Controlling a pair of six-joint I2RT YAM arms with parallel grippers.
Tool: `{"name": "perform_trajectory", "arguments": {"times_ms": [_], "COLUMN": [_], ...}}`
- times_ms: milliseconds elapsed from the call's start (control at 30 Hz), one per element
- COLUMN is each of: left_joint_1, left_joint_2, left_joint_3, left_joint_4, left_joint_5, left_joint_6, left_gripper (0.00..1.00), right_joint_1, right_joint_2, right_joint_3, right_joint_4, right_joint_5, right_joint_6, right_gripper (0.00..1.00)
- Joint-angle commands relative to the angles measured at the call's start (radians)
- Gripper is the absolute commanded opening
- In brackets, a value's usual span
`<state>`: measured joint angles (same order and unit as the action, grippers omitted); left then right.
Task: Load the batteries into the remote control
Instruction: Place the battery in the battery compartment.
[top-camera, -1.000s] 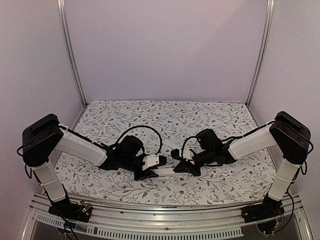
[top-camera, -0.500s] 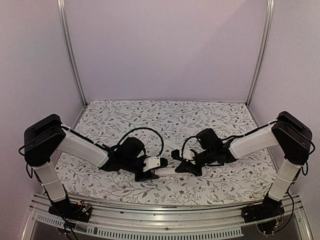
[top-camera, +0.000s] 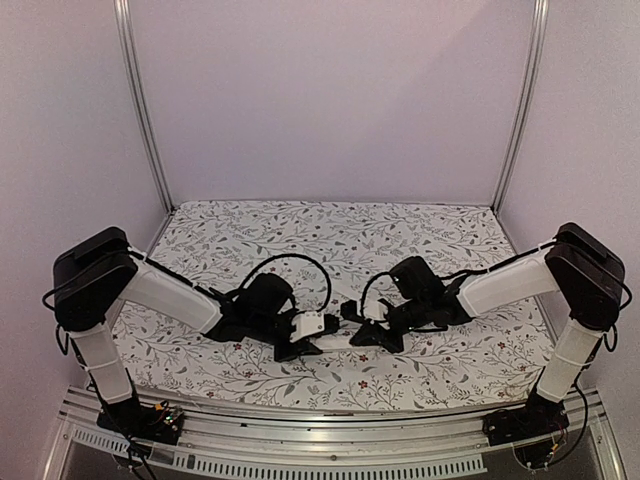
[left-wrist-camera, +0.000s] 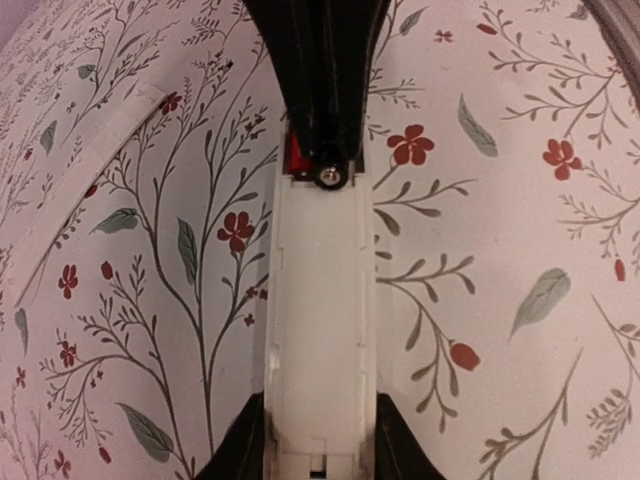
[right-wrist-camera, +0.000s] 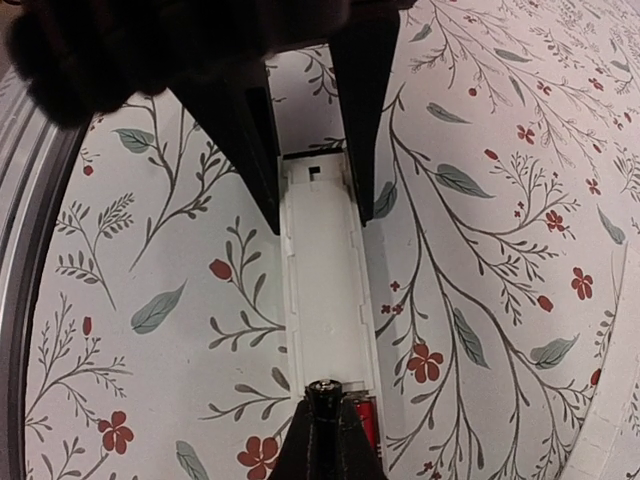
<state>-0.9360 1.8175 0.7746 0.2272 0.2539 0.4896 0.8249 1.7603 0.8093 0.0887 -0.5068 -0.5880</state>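
So the remote control (left-wrist-camera: 320, 330) lies open on the flowery cloth (left-wrist-camera: 500, 250), near-middle of the table, between both arms. The left gripper (left-wrist-camera: 320, 455) is grasping its left end. The right gripper (right-wrist-camera: 322, 400) is clenched tight, tips by the red battery (right-wrist-camera: 366, 412) at the right end.

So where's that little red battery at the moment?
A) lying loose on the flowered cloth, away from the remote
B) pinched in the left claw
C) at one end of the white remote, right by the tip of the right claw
C: the red battery sits at the end of the remote, beside the shut tip of the right gripper; the left gripper straddles the other end.
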Motion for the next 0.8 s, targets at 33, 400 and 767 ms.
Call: {"name": "perform_trajectory", "arguments": {"times_ms": [33, 400, 767], "left_joint_1": [-0.01, -0.008, -0.008], "left_joint_2": [-0.023, -0.075, -0.058], "left_joint_3": [-0.032, -0.031, -0.015], "left_joint_4": [-0.059, -0.103, -0.114], "left_joint_5": [-0.051, -0.041, -0.05], "left_joint_6": [0.005, -0.022, -0.012], "left_gripper": [0.0, 0.0, 0.0], "right_joint_1": [0.014, 0.031, 0.042], "right_joint_2": [-0.001, 0.042, 0.051], "right_joint_3": [0.022, 0.073, 0.096], "right_joint_4": [-0.087, -0.158, -0.202], "right_joint_5": [0.038, 0.067, 0.073], "right_joint_6": [-0.006, -0.028, -0.053], "right_gripper": [0.03, 0.04, 0.17]}}
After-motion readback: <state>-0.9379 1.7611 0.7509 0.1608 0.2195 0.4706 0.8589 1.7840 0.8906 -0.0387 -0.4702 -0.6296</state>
